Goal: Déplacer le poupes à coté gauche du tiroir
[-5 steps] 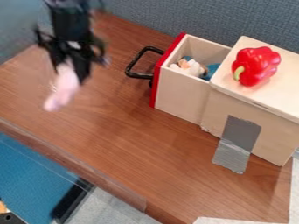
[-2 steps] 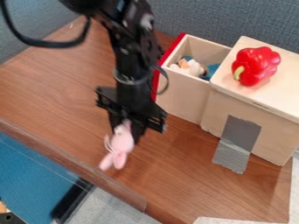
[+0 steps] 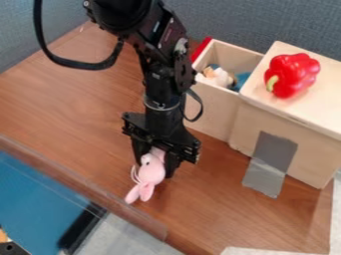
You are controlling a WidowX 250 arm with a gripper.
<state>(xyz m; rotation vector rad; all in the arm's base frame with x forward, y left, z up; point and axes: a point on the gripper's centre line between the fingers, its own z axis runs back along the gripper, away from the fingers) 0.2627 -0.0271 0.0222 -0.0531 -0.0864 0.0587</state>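
The gripper [image 3: 155, 167] has the pink doll [image 3: 152, 172] pinched between its fingers, limbs pointing down and outward, presumably so it can be set down beside the open drawer [image 3: 212, 102]. It is low over the brown tabletop [image 3: 73, 114], near the front edge and apart from the drawer; whether it touches the wood is hard to tell. The doll looks soft and rounded, against the drawer's flat pale wood and the pepper's [image 3: 291, 74] glossy red lobes
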